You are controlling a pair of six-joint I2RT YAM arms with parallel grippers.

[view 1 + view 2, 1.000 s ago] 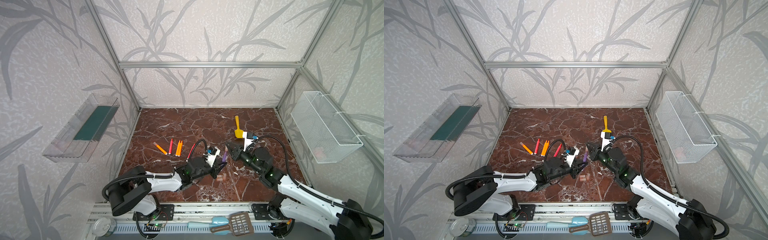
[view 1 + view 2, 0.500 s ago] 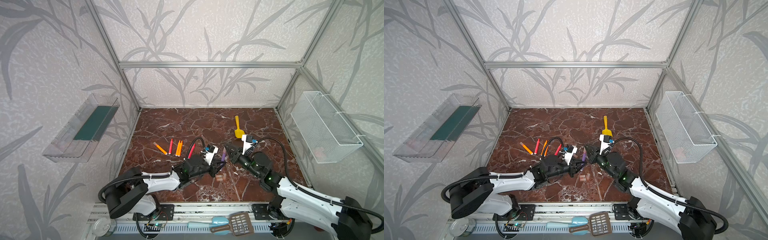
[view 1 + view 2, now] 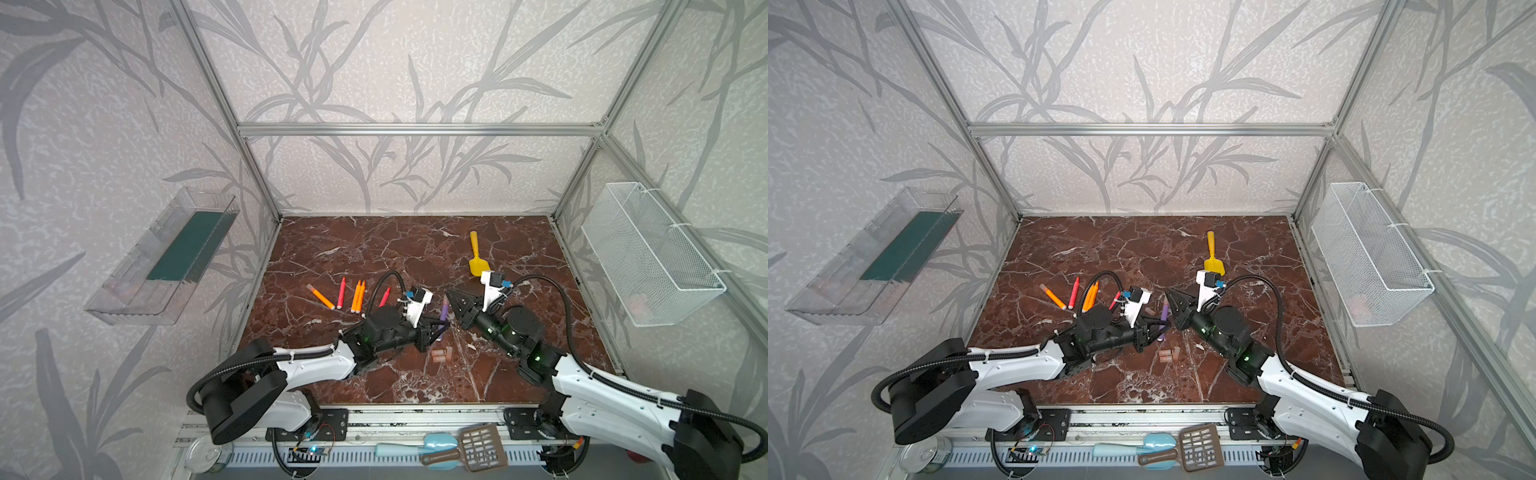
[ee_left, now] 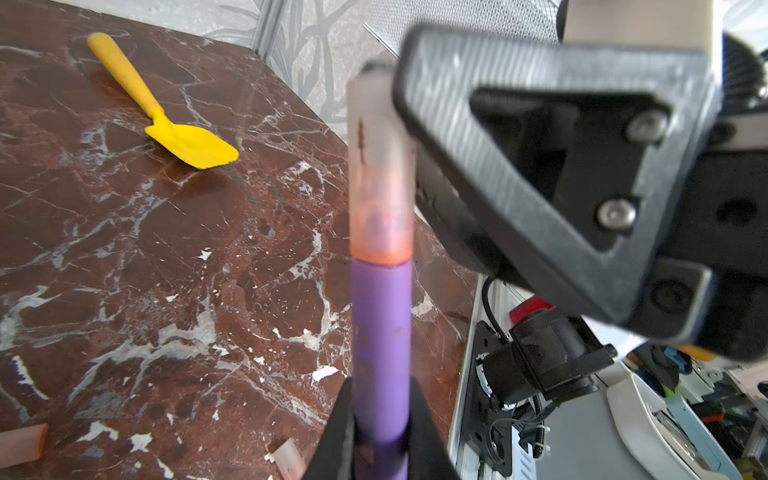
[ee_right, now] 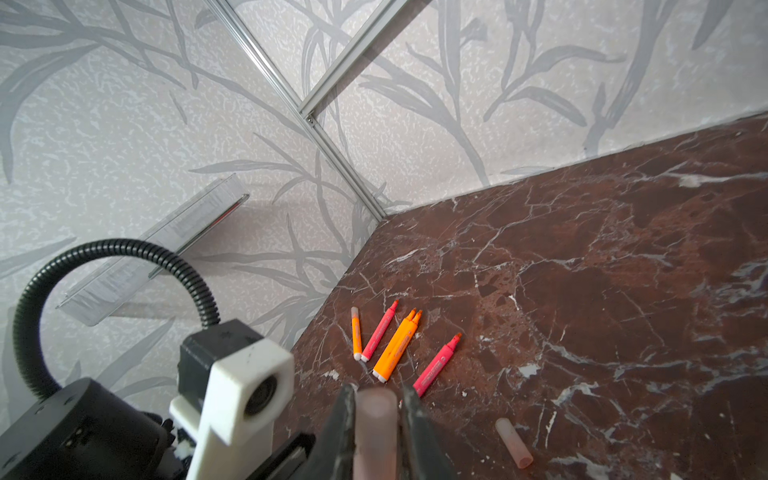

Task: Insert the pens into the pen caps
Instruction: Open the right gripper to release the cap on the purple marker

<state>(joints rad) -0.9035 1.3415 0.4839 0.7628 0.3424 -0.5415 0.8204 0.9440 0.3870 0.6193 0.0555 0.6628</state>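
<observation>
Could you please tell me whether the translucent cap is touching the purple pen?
Touching. The left wrist view shows the cap seated over the tip of the purple pen, rim meeting barrel without a gap.

I read my left tool (image 3: 1156, 328) as clamped on the purple pen (image 3: 1165, 312), which it holds tilted above the table (image 3: 1246, 257). My right tool (image 3: 1170, 296) meets the pen's upper end, gripping the cap over it. Three loose pen caps (image 3: 1168, 354) lie nearer me.

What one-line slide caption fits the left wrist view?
Left pincer grips the purple pen, tip inside a translucent cap, right pincer alongside; yellow shovel on marble table.
</observation>
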